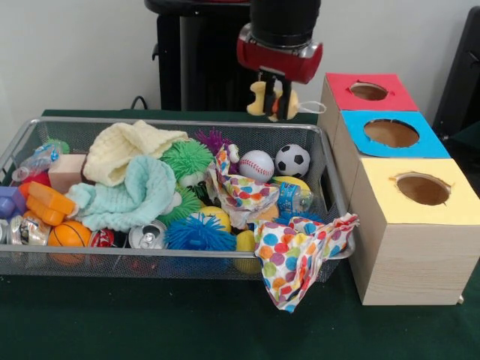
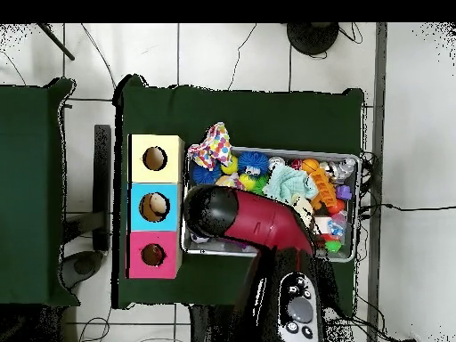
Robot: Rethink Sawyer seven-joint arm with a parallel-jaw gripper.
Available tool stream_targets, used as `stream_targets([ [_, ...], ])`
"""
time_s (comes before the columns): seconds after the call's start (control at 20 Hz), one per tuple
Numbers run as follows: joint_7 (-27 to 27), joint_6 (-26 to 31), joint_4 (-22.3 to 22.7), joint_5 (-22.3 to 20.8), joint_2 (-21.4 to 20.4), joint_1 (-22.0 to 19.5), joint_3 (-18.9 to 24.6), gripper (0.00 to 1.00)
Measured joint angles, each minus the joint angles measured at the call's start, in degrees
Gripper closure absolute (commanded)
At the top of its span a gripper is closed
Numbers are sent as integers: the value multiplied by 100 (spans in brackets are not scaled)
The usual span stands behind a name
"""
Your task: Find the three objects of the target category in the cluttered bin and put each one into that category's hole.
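1. Silver mesh bin sits on the green table, packed with balls, cloths and cans.
2. Gripper hangs above the bin's far right corner, clenched on a yellow toy.
3. Red-surround hole lies just right, on the farthest box.

No text, label, brand or number could be read on anything in either view. The cans in the bin and the small bottle showed only blurred colour patches, nothing legible.
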Motion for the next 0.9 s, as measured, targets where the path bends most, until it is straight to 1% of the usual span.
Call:
stream_targets([
  [0.4, 0, 70, 20, 155, -272, 379, -17, 100],
  [0.45, 0, 70, 69, 201, -351, 502, -31, 100],
  [0.6, 0, 68, 165, 254, -440, 629, -45, 100],
  [0.65, 0, 50, 276, 291, -505, 726, -59, 100],
  [0.9, 0, -38, 507, 344, -564, 898, -92, 100],
])
